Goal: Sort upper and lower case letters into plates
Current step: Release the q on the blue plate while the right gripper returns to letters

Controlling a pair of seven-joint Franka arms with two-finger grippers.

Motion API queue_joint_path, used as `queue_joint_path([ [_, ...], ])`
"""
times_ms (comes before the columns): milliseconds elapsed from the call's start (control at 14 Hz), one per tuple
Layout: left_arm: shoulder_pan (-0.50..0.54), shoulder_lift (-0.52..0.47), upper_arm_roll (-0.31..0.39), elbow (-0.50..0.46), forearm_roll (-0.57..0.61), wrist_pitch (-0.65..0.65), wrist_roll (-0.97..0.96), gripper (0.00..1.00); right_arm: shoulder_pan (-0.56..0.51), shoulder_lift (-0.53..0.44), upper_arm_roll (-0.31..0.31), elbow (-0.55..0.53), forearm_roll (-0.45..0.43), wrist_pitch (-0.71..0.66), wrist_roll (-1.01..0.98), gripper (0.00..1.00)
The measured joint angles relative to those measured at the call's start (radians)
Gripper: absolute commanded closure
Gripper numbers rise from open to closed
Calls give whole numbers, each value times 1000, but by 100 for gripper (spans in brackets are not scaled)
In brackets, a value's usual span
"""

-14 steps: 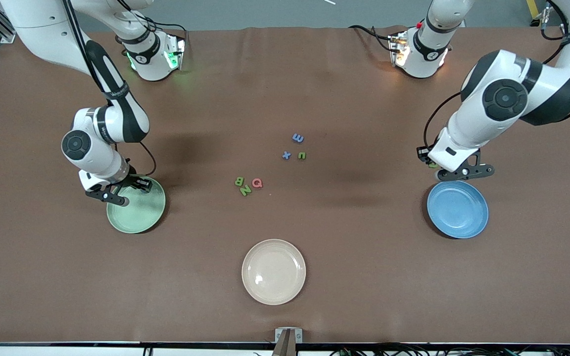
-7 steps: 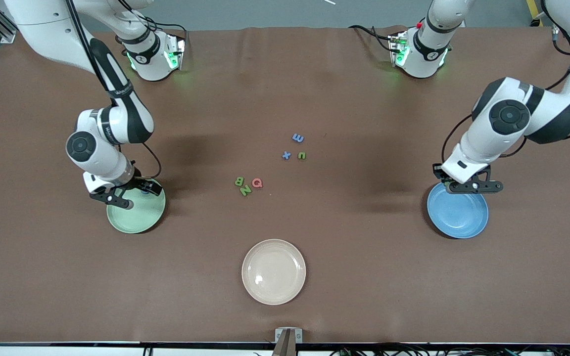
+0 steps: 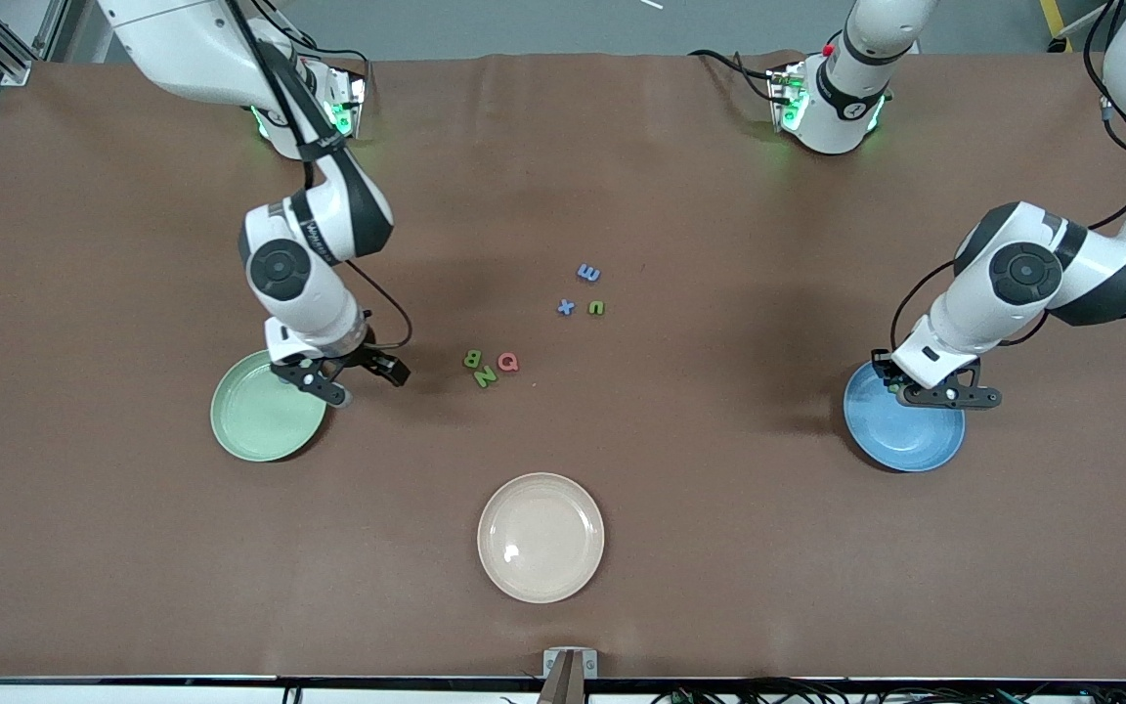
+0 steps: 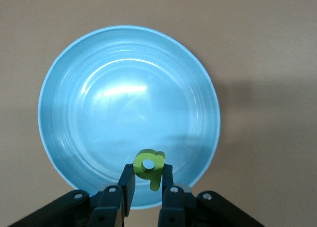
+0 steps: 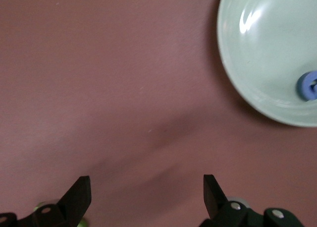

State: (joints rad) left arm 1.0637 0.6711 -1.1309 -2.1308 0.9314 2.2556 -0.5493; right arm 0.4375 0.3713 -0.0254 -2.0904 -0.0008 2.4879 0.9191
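the left gripper (image 3: 936, 389) is hanging over the sky blue plate (image 3: 915, 438), at roughly the eleven o'clock part of its rim in the front view, and its fingers are clamping a small lime green letter (image 4: 150, 166); only the left wrist view is showing that letter clearly, pinched between the two fingertips above the plate's bare floor (image 4: 124, 103), while the front view is giving no more than a green speck there. the right gripper (image 3: 360, 377) is hovering over bare table just beside the mint green plate (image 3: 255, 425), at about two o'clock from it, with its jaws spread wide and holding nothing. the right wrist view is showing something the front view is hiding: a small blue letter (image 5: 309, 85) lying inside the mint plate near its rim, its shape too cropped to read. loose letters are lying at mid-table: a green b (image 3: 472, 358), green n (image 3: 485, 375) and red q (image 3: 508, 363) clustered together, and at one o'clock from them a blue e (image 3: 588, 273), blue x (image 3: 565, 307) and green u (image 3: 596, 308). a cream plate (image 3: 541, 537) is sitting nearest the front camera.
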Motion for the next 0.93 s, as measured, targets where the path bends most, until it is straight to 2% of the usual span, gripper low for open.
queue_joint_path([
  [430,-101,26,113,61,13,33,0,87,132,150,0,161,0,0,248,0],
  [788,-111,54,167,61,13,71,2,83,145,202,-7,182,-2,-7,239,0],
  [931,-111,66,172,60,13,74,2,75,145,207,-11,173,-2,-7,206,0],
])
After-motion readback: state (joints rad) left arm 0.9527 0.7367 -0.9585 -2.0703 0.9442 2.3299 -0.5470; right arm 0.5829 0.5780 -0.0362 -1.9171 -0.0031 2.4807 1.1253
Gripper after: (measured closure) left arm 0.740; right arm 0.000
